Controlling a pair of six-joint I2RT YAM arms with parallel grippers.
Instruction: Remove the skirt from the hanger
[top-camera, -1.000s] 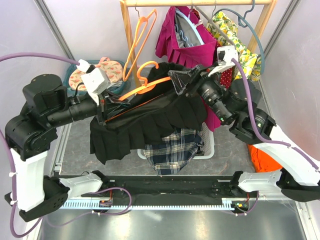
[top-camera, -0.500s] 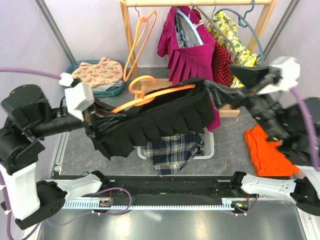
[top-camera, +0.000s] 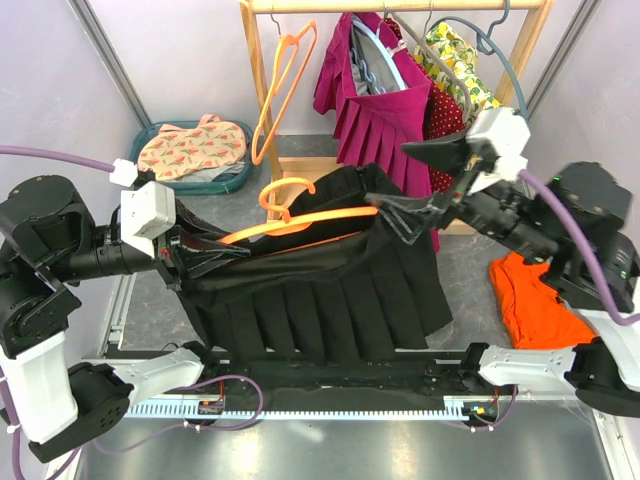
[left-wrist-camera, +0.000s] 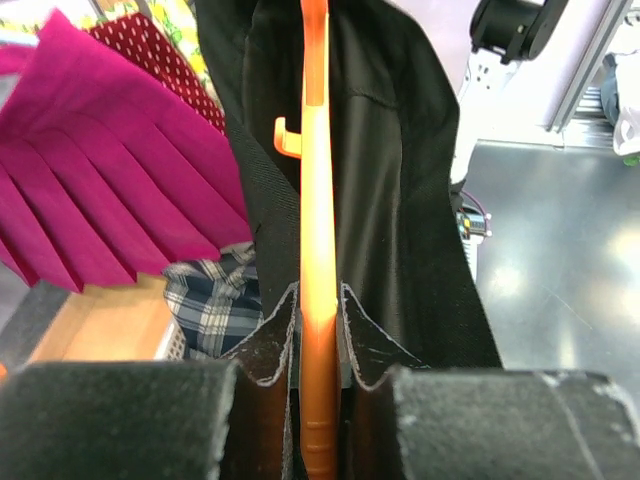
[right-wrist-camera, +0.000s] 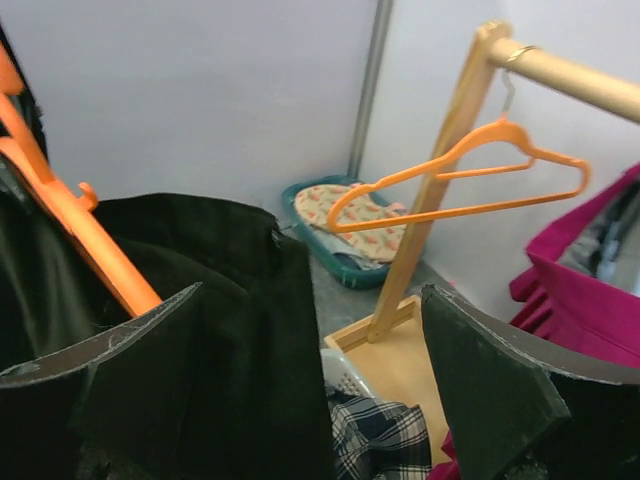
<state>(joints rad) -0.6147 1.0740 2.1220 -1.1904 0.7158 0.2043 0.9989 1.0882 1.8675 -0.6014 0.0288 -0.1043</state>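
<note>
A black pleated skirt (top-camera: 320, 300) hangs on an orange hanger (top-camera: 300, 220) in mid-air over the table's middle. My left gripper (top-camera: 215, 252) is shut on the hanger's left arm, with the waistband on both sides of it. In the left wrist view the hanger (left-wrist-camera: 318, 200) runs straight away from the gripper (left-wrist-camera: 320, 340) inside the skirt (left-wrist-camera: 400, 180). My right gripper (top-camera: 410, 185) stands wide open at the skirt's right waist end, gripping nothing. In the right wrist view the skirt (right-wrist-camera: 230, 320) fills the left of the gap, beside the hanger (right-wrist-camera: 90, 240).
A wooden rack (top-camera: 255, 60) at the back carries magenta skirts (top-camera: 375, 110), a yellow floral garment (top-camera: 460, 60) and an empty orange hanger (top-camera: 280, 80). A teal basket (top-camera: 190, 182) sits back left, and an orange cloth (top-camera: 525, 300) lies right. Plaid cloth (right-wrist-camera: 385, 440) lies in a white basket below.
My right gripper opened wide and let go of the skirt's right end. The skirt dropped to hang full length, hiding the basket. The left gripper kept its grip on the hanger.
</note>
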